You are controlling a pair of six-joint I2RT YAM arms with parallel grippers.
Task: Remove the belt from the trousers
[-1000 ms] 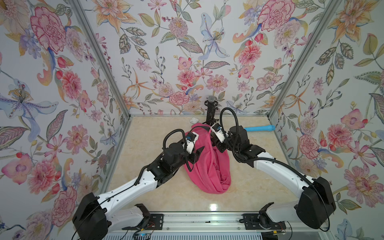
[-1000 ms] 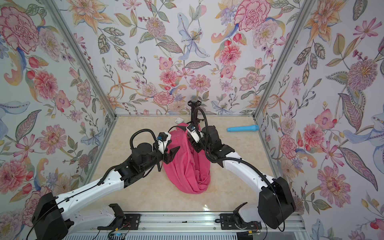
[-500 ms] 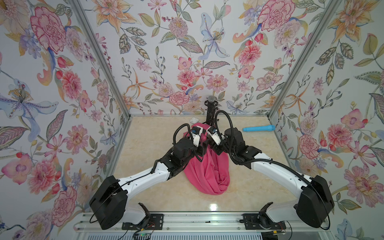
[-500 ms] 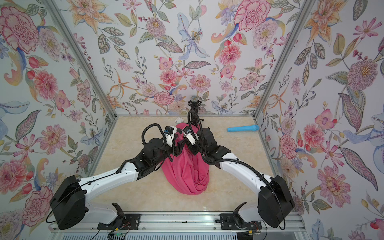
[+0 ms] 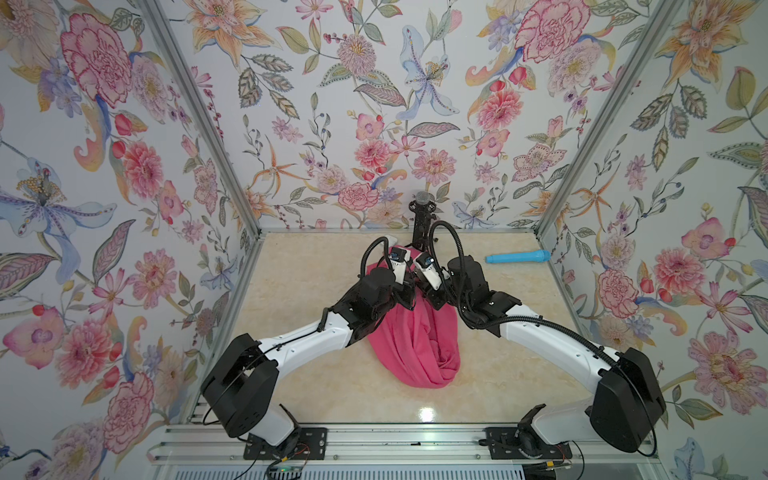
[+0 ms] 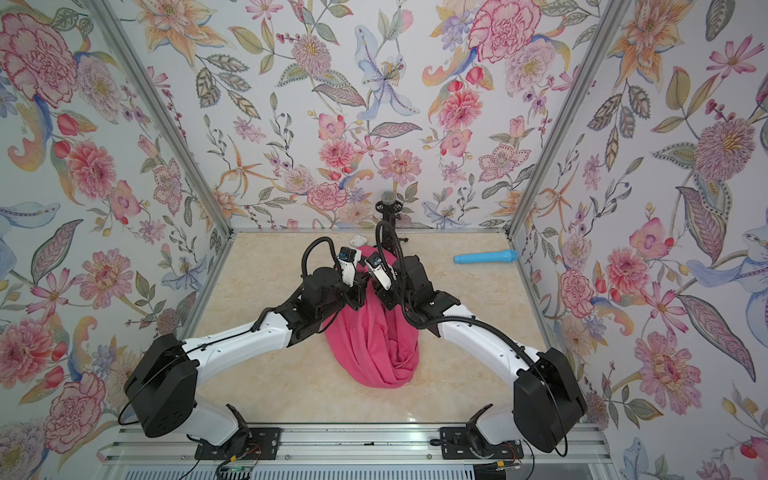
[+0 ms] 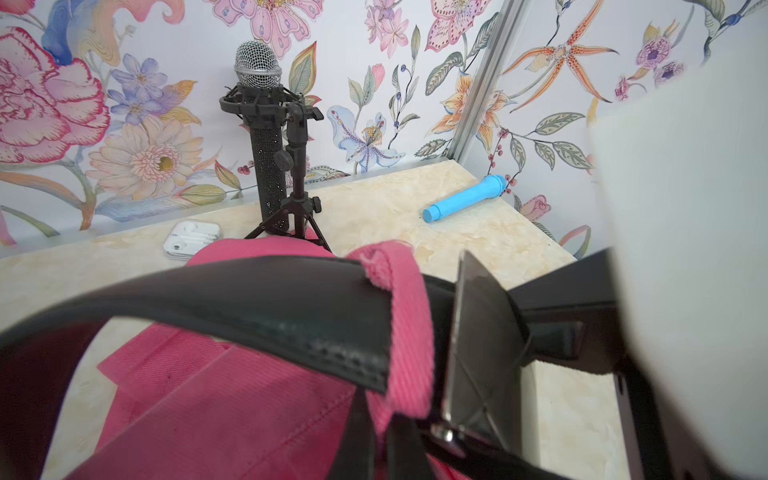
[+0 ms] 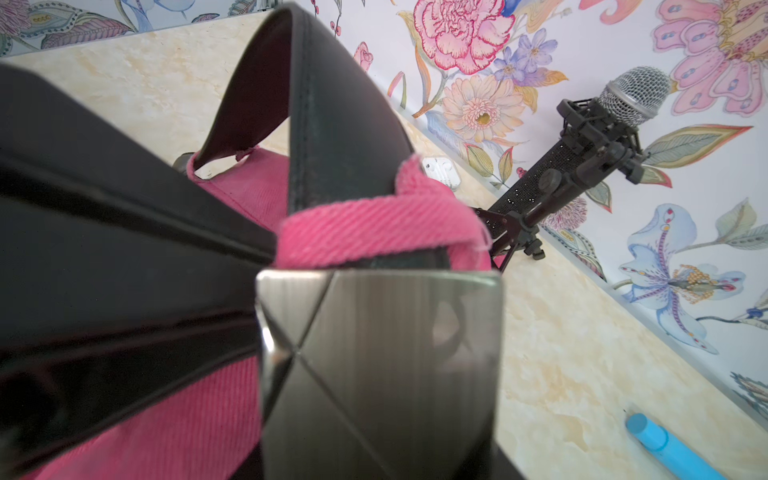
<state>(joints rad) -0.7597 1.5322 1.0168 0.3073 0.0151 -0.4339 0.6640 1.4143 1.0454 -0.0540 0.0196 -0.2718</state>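
My right end effector (image 5: 434,297) grasps the buckle (image 8: 374,365), my left end effector (image 5: 409,299) is clenched by the loop (image 7: 405,332); I should draw the belt (image 7: 257,299) straight through it.

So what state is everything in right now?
belt: threaded through a pink loop, arched up
trousers: crumpled on the table, waistband end raised
left gripper: shut near the waistband, contents hidden
right gripper: shut on the buckle
microphone: upright on its stand
blue tube: lying on its side
earphone case: lying flat
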